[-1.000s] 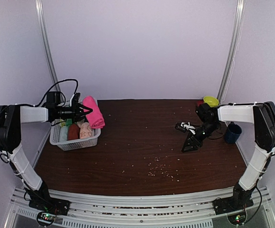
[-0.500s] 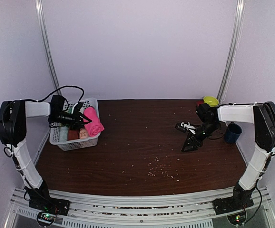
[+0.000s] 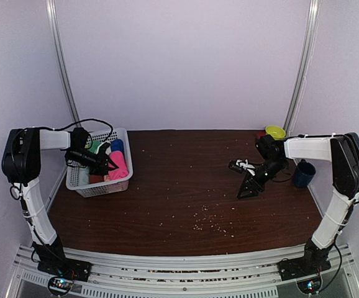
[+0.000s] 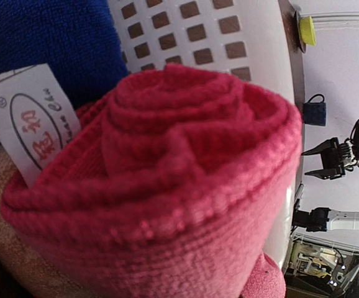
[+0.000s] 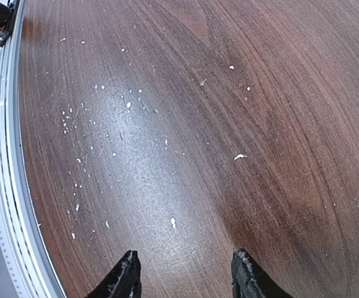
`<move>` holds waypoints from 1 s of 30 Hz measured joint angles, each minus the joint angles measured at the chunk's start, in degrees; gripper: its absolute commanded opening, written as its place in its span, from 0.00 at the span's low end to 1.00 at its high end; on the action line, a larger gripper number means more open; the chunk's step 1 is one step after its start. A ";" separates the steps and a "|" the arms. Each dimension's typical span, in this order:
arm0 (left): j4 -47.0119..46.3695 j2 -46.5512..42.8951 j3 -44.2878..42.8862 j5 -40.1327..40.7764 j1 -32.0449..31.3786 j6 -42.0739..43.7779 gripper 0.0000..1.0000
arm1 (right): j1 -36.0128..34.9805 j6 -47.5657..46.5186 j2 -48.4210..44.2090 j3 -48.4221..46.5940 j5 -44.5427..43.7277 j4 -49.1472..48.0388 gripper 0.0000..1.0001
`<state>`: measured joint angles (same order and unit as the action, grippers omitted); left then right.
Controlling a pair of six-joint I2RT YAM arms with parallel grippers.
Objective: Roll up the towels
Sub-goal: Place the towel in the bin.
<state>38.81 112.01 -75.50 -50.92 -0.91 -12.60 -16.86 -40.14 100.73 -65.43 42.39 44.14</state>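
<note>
I saw left gripper (image 3: 107, 163) clamped on pink towel (image 4: 167, 186) in basket (image 3: 99, 188) | right gripper (image 5: 184, 254) parted, empty over table (image 5: 167, 112)

A basket (image 3: 102, 188) stands at the far left of the table (image 3: 186, 186) with towels in it. The rolled towel (image 3: 118, 166) lies along its right wall, with another towel (image 4: 49, 37) behind. The left gripper (image 3: 108, 164) is over the basket, at the roll's left. The right gripper (image 3: 249, 192) is right of centre, with a mug (image 3: 303, 174) to its right and a bowl (image 3: 275, 132) behind. Crumbs (image 3: 210, 223) lie mid-table, nearer the front.
</note>
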 measured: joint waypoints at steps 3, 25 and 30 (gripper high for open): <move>1.88 0.00 -1.44 2.21 -0.48 0.31 0.14 | 0.00 0.00 0.00 0.00 0.00 0.00 0.50; 12.48 4.83 -12.52 25.64 -7.43 -2.64 0.68 | 0.02 0.02 0.00 0.00 0.00 0.00 0.49; 13.20 4.81 -13.55 29.64 -8.90 -4.00 0.76 | 0.02 0.02 -0.02 0.00 0.00 0.02 0.49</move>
<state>52.01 116.81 -89.06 -21.28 -9.80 -16.60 -16.84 -40.12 100.71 -65.43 42.39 44.16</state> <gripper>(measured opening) 0.741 0.488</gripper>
